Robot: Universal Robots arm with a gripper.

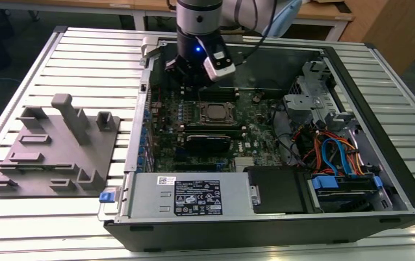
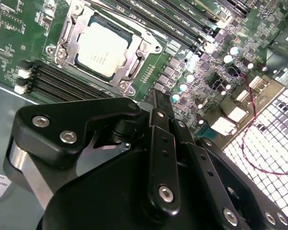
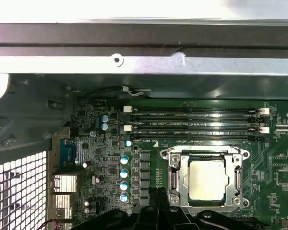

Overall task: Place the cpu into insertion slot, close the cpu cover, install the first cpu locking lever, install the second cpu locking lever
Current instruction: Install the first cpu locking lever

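While the grey fixture block point(image 1: 55, 147) sits outside on the exterior view's left, the open computer case point(image 1: 265, 235) holds the board. The cpu point(image 2: 103, 48) lies in the insertion slot point(image 2: 62, 51), cpu cover point(image 2: 137, 56) down around it. The gripper point(image 3: 156, 194) hovers just beside, fingers pinched together on nothing. Whether the levers are latched is hard to make out.

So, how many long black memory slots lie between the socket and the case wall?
4 black memory slots, parallel: one nearest the grey metal case wall, two in between, one beside the silver-rimmed square socket. None seems hidden.
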